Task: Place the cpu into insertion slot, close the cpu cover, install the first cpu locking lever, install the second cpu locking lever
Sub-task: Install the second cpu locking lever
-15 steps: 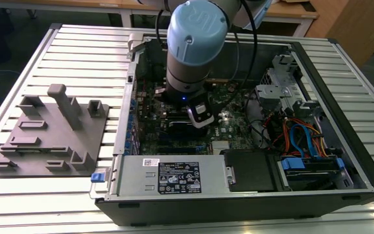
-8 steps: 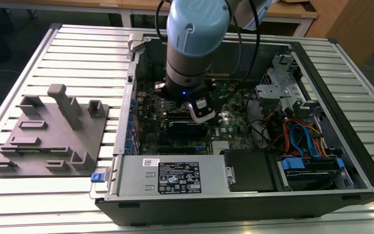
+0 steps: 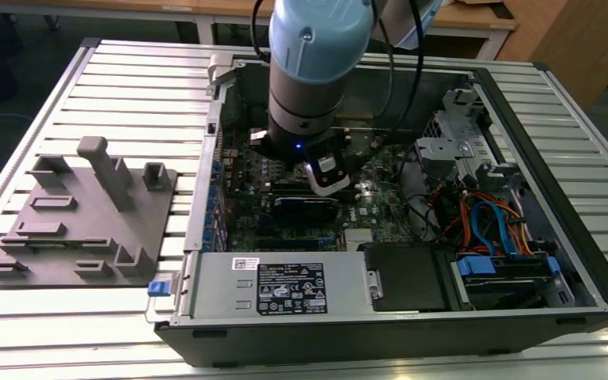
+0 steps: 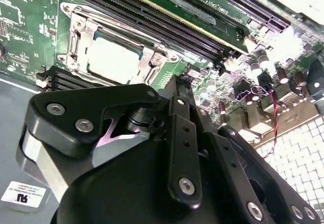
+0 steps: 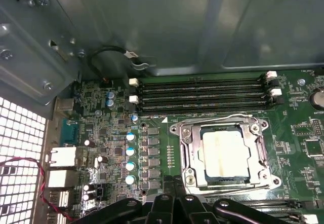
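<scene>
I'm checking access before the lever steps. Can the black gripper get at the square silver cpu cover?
Probably yes: the cpu cover lies exposed on the green motherboard, the gripper close beside it with nothing between.

- The arm [image 3: 309, 63] is a thick round column with a pale blue cap over a silver-grey sleeve and a dark lower collar carrying a small blue light.
- Black cables [image 3: 394, 47] run at its 3 o'clock side.
- The gripper [image 4: 174, 148] is glossy black linkage plates, silver screw heads and a white-silver body section.
</scene>
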You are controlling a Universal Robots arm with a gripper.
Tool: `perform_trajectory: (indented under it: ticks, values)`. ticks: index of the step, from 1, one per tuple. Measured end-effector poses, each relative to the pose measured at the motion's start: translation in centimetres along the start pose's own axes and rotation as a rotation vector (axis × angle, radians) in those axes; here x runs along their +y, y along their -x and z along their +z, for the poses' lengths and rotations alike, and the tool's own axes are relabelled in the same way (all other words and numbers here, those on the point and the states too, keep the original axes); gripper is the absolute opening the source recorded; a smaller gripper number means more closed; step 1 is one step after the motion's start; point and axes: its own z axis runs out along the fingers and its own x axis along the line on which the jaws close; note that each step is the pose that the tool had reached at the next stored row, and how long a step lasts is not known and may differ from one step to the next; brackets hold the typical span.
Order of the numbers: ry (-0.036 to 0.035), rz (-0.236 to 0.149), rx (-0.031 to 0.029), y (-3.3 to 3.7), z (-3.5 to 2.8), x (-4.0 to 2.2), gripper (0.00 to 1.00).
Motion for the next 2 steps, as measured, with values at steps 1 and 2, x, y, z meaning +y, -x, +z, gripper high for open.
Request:
perform_trajectory:
  ticks: [1, 2]
  values:
    - [0.0, 0.0, 0.0, 0.0, 0.0, 0.0, 0.1]
    - [0.0, 0.0, 0.0, -0.01, 0.0, 0.0, 0.1]
